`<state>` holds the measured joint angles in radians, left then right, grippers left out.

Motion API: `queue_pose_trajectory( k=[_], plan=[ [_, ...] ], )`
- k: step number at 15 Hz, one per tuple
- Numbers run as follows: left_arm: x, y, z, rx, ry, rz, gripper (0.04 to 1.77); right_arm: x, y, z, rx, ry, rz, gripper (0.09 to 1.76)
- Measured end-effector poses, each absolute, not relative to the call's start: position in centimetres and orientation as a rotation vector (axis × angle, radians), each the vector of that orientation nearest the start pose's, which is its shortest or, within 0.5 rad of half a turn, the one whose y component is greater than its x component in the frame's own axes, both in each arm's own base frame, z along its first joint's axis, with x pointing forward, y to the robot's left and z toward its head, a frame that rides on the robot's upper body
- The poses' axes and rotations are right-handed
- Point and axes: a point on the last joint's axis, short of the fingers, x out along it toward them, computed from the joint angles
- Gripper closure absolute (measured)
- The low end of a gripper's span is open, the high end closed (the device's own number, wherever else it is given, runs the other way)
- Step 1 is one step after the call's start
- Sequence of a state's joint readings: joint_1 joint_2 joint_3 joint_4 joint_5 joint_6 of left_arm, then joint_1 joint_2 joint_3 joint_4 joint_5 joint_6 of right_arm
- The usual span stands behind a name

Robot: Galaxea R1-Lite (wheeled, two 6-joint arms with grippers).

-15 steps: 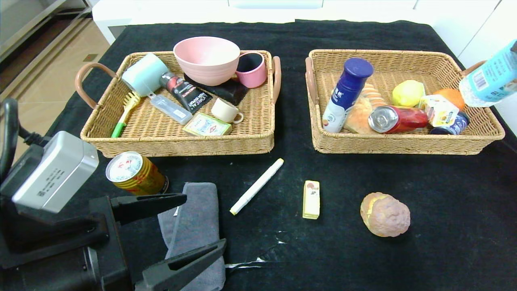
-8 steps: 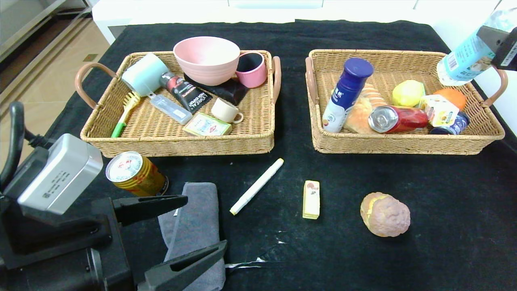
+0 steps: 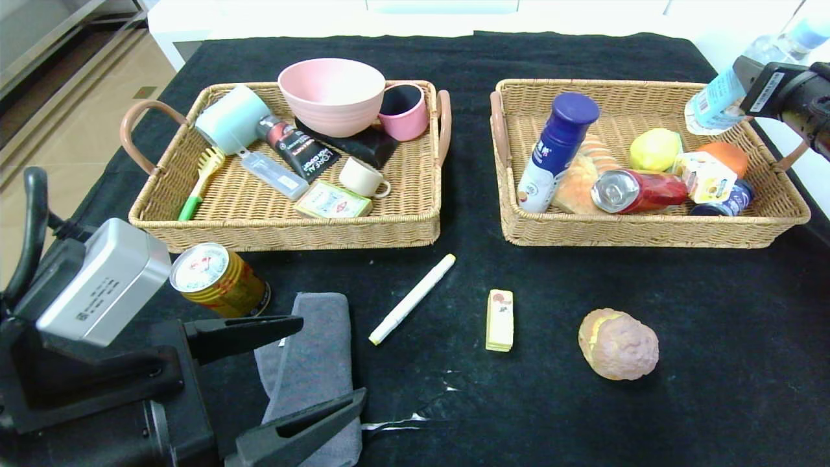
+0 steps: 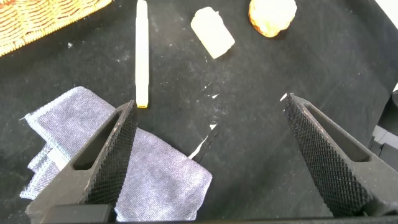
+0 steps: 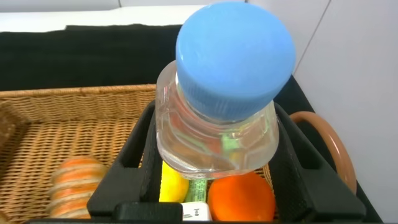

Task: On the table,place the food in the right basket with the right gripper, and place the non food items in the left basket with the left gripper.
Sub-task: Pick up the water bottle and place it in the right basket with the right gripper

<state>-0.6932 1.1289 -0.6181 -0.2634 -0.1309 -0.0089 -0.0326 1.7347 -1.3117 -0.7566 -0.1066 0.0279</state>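
Note:
My right gripper [image 3: 746,91] is shut on the clear water bottle [image 3: 716,100], which hangs tilted over the far right corner of the right basket [image 3: 648,230]. In the right wrist view the bottle [image 5: 217,134] with its pale blue cap fills the jaws. My left gripper [image 3: 331,360] is open low over the grey towel [image 3: 318,337], with one finger above the cloth [image 4: 155,174]. On the table [image 3: 713,311] lie the white marker [image 3: 412,299], the gold-red can [image 3: 217,279], the yellow pack [image 3: 500,320] and the brown bun [image 3: 618,344]. The left basket [image 3: 292,230] stands behind the can.
The right basket holds a blue bottle [image 3: 557,152], a red can [image 3: 639,191], bread, a lemon and an orange. The left basket holds a pink bowl [image 3: 332,94], cups and a tube. A white tear [image 3: 395,425] marks the cloth near the towel.
The right gripper has carried the bottle from the picture's right edge up and inward, over the right basket's far corner. The left gripper has barely shifted.

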Motion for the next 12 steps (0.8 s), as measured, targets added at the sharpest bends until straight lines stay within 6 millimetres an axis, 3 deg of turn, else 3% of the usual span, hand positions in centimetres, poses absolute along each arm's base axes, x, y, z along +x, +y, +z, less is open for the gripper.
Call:
queue_pose_trajectory(
  k=[6,12],
  plan=[
    [12.14,-10.47,22.55,0.063,0.251,-0.820,0.09,34.60,-1.58,31.87,0.038,-0.317,-0.157,0.83],
    [12.05,-10.40,22.67,0.062,0.244,-0.821,0.09,34.45,-1.01,31.73,0.040,-0.304,-0.141,0.48]
  ],
)
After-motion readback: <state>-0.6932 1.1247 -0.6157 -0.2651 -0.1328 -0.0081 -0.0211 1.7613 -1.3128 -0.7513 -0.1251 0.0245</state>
